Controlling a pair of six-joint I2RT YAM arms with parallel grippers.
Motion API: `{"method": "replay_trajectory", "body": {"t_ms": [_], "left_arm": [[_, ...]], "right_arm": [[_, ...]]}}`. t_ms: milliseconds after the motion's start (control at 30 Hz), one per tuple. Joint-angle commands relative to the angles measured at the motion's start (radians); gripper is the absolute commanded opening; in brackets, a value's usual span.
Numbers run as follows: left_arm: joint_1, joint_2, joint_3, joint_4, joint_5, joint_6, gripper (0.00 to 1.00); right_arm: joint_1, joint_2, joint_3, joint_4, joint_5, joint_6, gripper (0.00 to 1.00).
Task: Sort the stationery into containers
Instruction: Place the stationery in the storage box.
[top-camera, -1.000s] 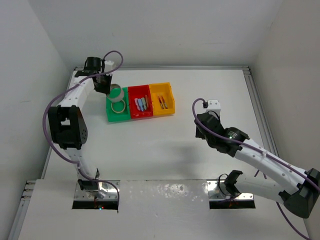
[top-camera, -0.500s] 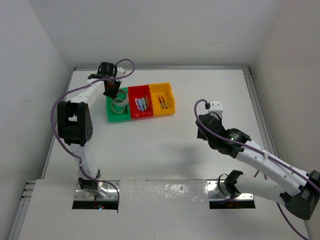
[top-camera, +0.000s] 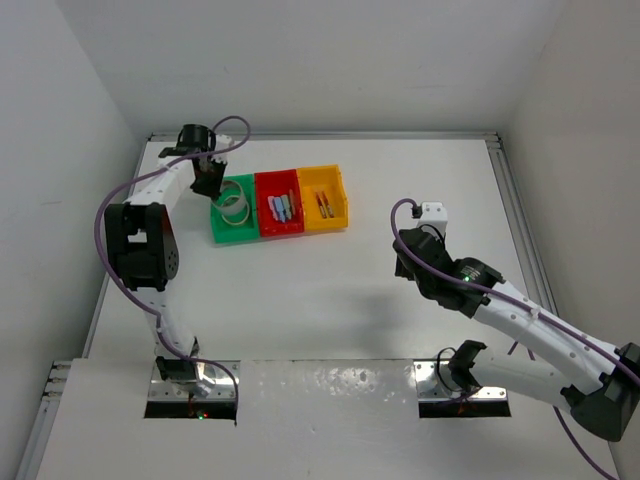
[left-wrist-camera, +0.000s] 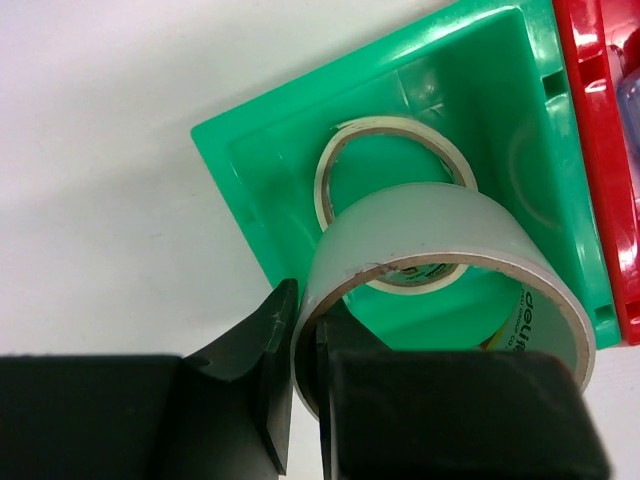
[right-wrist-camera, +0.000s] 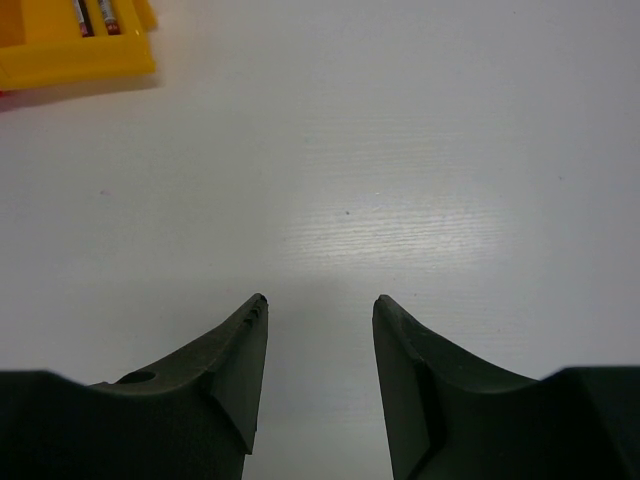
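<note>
L gripper (left-wrist-camera: 305, 330): clamped on clear tape roll (left-wrist-camera: 430, 225) wall, roll above green bin (left-wrist-camera: 250, 170). 2nd tape ring (left-wrist-camera: 390, 122) flat inside bin. R gripper (right-wrist-camera: 320, 310): jaws apart, empty, well right of bin.

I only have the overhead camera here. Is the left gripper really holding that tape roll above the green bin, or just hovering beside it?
Observer: Holding it. The left gripper is shut on the wall of the tape roll, one jaw inside the ring and one outside.
Operator: Anything in the bin underneath?
Observer: Yes. A smaller tape ring lies flat on the floor of the green bin, partly hidden behind the held roll.
Operator: And the right side?
Observer: The right gripper is open with nothing between its jaws, and only bare table below it.
</note>
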Motion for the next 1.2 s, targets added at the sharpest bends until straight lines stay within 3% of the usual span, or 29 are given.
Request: {"method": "replay_trajectory", "body": {"t_ms": [0, 300, 633, 700, 833, 867, 1000, 1167], "left_arm": [[0.001, -0.031, 0.039, -0.005, -0.006, -0.005, 0.00], [-0.056, 0.012, -0.018, 0.054, -0.117, 0.035, 0.00], [-0.093, 0.110, 0.036, 0.059, -0.157, 0.024, 0.02], [-0.091, 0.116, 0.036, 0.056, -0.157, 0.023, 0.05], [-0.091, 0.092, 0.036, 0.065, -0.146, 0.013, 0.33], [-0.091, 0.085, 0.039, 0.065, -0.143, 0.012, 0.36], [-0.091, 0.061, 0.063, 0.059, -0.115, -0.005, 0.46], [-0.093, 0.035, 0.112, 0.039, -0.079, -0.031, 0.47]], "right_arm": [[0.007, -0.010, 0.009, 0.006, 0.023, 0.007, 0.46], [0.007, -0.007, 0.015, 0.006, 0.023, 0.001, 0.46], [0.007, -0.014, 0.016, -0.006, 0.026, 0.007, 0.46], [0.007, -0.014, 0.016, -0.009, 0.026, 0.010, 0.46], [0.007, -0.017, 0.012, -0.011, 0.026, 0.014, 0.46], [0.007, -0.016, 0.012, -0.008, 0.028, 0.014, 0.46], [0.007, -0.008, 0.013, -0.006, 0.019, 0.013, 0.46], [0.007, -0.004, 0.018, -0.006, 0.007, 0.010, 0.46]]}}
